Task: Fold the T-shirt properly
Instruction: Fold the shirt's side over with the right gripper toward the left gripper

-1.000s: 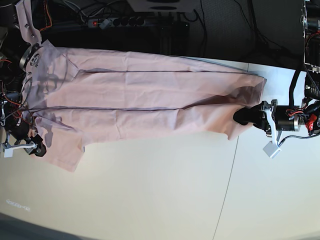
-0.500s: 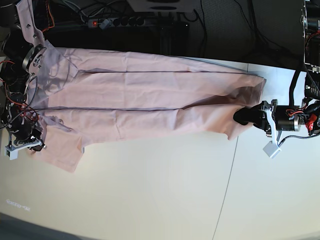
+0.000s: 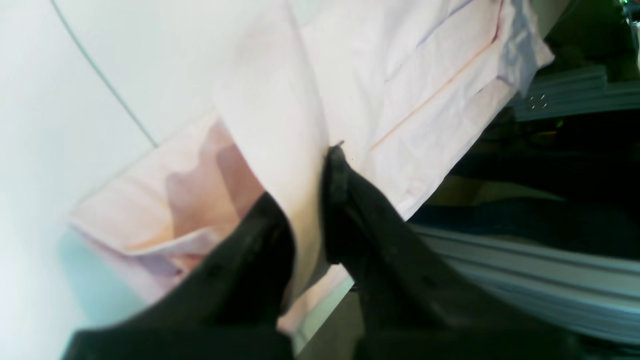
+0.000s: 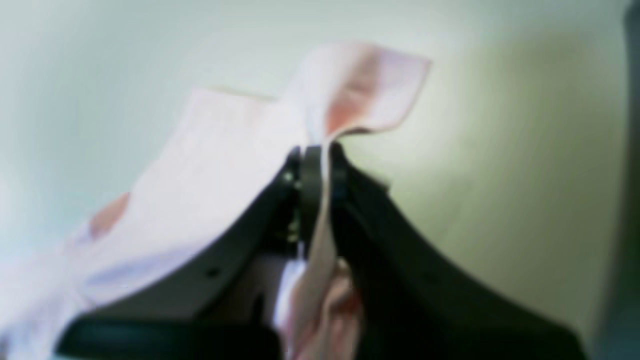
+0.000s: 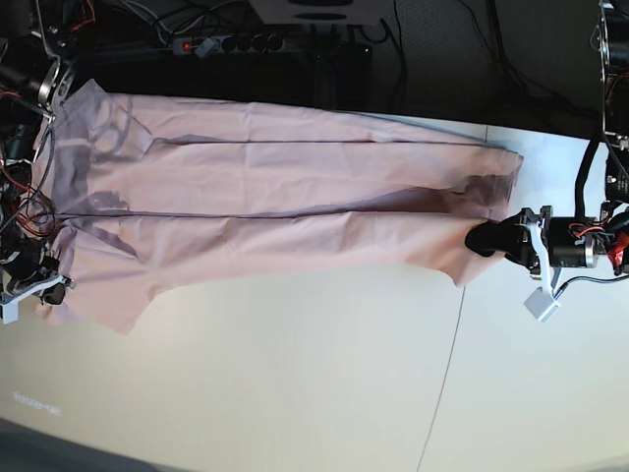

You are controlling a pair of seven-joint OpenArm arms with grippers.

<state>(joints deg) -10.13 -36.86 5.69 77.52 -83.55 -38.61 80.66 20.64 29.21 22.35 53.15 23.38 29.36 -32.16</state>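
The pale pink T-shirt (image 5: pixel 295 197) lies stretched lengthwise across the white table (image 5: pixel 295 383), plain side up, with no lettering showing. At its right end my left gripper (image 5: pixel 484 239) is shut on the cloth's edge. In the left wrist view a fold of the T-shirt (image 3: pixel 400 75) runs between the black fingers of my left gripper (image 3: pixel 305 185). At the left end my right gripper (image 5: pixel 59 289) is shut on the sleeve edge. In the right wrist view the T-shirt (image 4: pixel 210 170) rises off the table, pinched in my right gripper (image 4: pixel 320 155).
A dark power strip (image 5: pixel 226 43) and cables lie behind the table's back edge, which the shirt's far side overhangs. A thin seam (image 5: pixel 447 364) crosses the tabletop. Wiring and arm hardware crowd the left side (image 5: pixel 25 197) and the right side (image 5: pixel 609 118).
My right gripper has shut on the sleeve edge and lifted it slightly. The left gripper has shifted slightly right and toward the front, and the shirt lies tauter.
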